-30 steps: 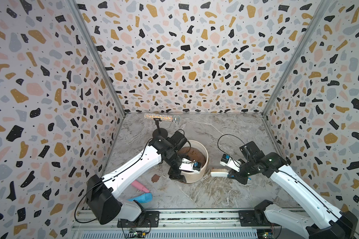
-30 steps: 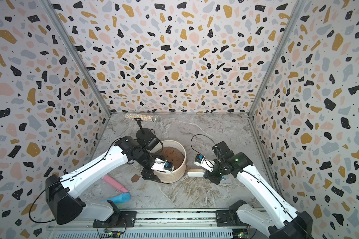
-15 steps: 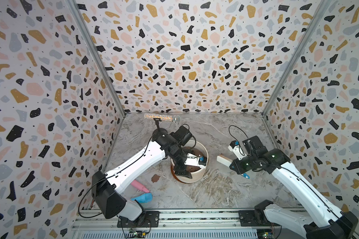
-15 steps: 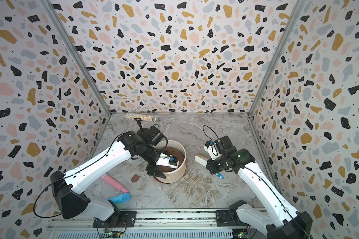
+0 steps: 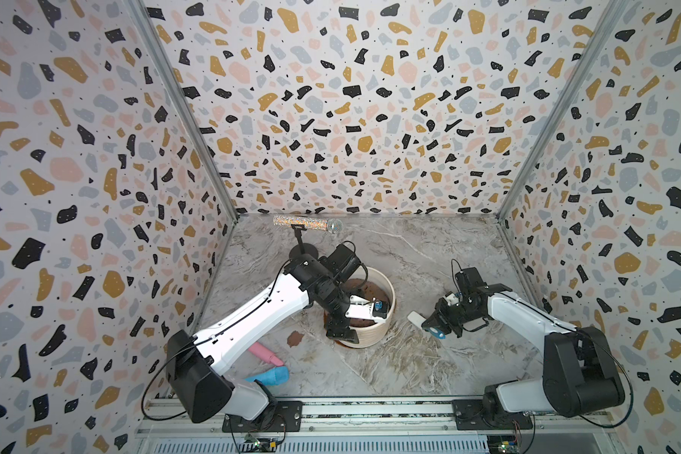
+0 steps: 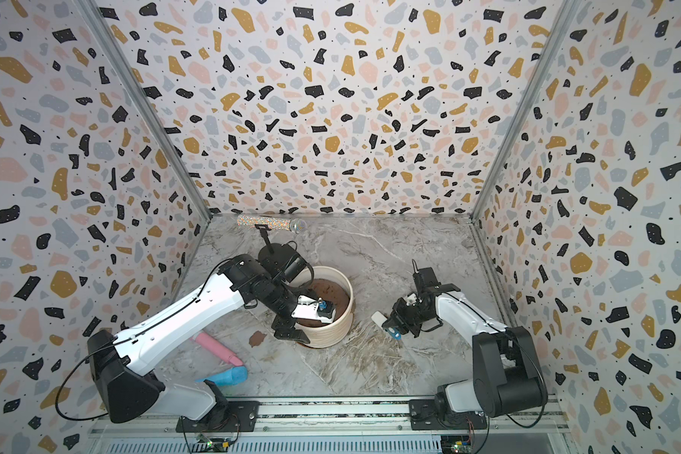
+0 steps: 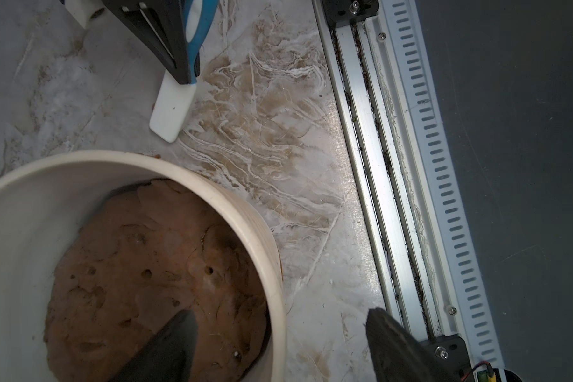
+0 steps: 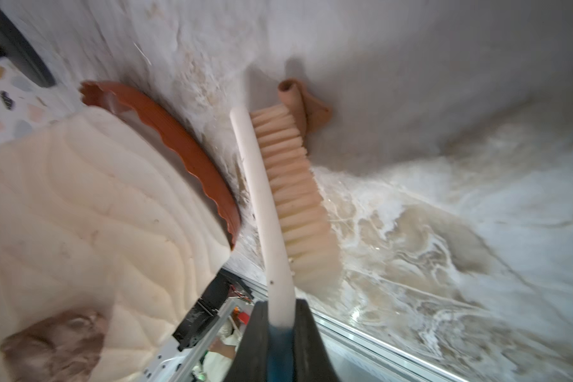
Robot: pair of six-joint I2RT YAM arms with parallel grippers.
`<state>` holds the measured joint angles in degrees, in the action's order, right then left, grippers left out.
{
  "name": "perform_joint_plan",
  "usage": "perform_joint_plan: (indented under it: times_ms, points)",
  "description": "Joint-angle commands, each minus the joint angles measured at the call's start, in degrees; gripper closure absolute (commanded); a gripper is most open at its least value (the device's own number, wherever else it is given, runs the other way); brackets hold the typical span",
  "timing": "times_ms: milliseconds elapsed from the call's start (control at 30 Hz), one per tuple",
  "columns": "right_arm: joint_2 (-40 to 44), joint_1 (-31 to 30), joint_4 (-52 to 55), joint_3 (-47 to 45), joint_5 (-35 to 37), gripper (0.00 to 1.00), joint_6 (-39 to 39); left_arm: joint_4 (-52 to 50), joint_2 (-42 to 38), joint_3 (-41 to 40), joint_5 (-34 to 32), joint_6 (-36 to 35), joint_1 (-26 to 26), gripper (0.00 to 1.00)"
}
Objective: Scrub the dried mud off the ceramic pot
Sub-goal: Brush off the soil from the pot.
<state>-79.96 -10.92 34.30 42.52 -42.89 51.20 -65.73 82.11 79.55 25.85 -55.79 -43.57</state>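
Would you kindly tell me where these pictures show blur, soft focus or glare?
Right wrist view: the ceramic pot near the lens is soft and smeared, the brush sharper, a glare spot on the table. Left wrist view: the left gripper has dark, defocused fingers, while the pot's rim is crisp. Both top views: sharp and evenly lit.

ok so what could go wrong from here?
1. The left claw stands open astride the rim of the ceramic pot, not gripping it. Brush pressure could slide or tip the pot and spill its soil.
2. The right claw holds the brush by the handle, with the head sticking well out. Scrubbing the dried mud may twist it in the grip.
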Motion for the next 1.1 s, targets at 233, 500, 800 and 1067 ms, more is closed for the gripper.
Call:
perform_joint_plan:
  times_ms: [233, 500, 800, 1067]
  points:
    - [-0.95, 3.00, -20.88, -0.65, -2.80, 1.00, 10.53, 0.77, -1.27, -2.00, -0.46, 1.11, -0.20, 0.16]
    - [-5.26, 3.00, -26.97, 4.50, 0.47, 1.00, 16.54, 1.13, -1.74, -2.86, -0.40, 1.36, -0.20, 0.16]
    - [-3.94, 3.01, -23.04, 10.05, 2.23, 1.00, 12.73, 1.97, -2.15, -3.76, 0.39, 2.38, -0.20, 0.16]
    - [7.97, 3.13, 7.80, 19.74, 11.44, 1.00, -15.75, 3.88, 1.74, -0.61, 1.52, 7.84, -1.86, 0.32]
